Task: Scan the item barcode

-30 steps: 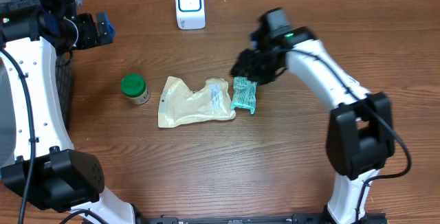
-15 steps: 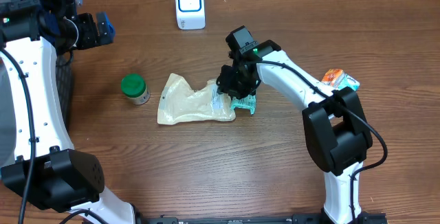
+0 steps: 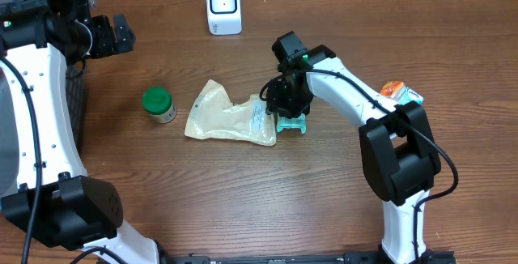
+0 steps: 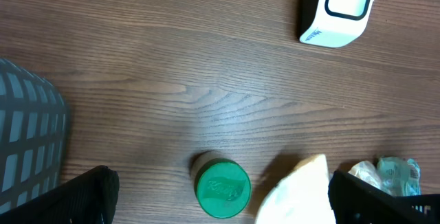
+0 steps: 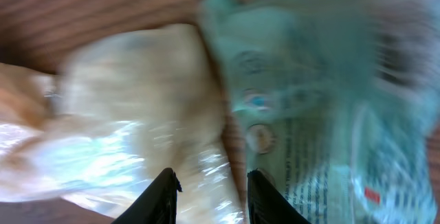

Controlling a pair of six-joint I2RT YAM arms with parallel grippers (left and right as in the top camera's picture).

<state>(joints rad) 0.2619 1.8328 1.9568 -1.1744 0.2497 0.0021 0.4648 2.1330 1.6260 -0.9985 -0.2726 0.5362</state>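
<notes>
Fingers point(image 5: 163, 196) of the right gripper point(image 3: 288, 104) stand a narrow way apart, pointing down at the seam where a cream, crinkled plastic pouch point(image 3: 227, 117) meets a teal plastic packet point(image 3: 291, 124). From the right wrist camera, the pouch's shiny edge lies between the 2 fingers and the teal packet runs under and beyond one of them. That picture is blurred, and I cannot tell whether either thing is clamped. Both things lie near the middle of the brown wooden desk point(image 3: 243, 191), touching each other, with the packet directly under the gripper. The pouch is flat, wrinkled and pale, with a white printed label near the end by the packet. The teal packet is small and translucent, with dark lines of print, some small round marks and a red spot. A white box-shaped barcode scanner point(image 3: 223, 6) stands at the far edge of the desk, well apart from both. The left gripper point(image 3: 112, 36) hangs over the far left corner, its fingers point(image 4: 75, 196) spread wide. A green-lidded round jar point(image 3: 158, 104) stands near the pouch's other end, apart from it. An orange and teal packet point(image 3: 401, 94) lies beside the right arm.
</notes>
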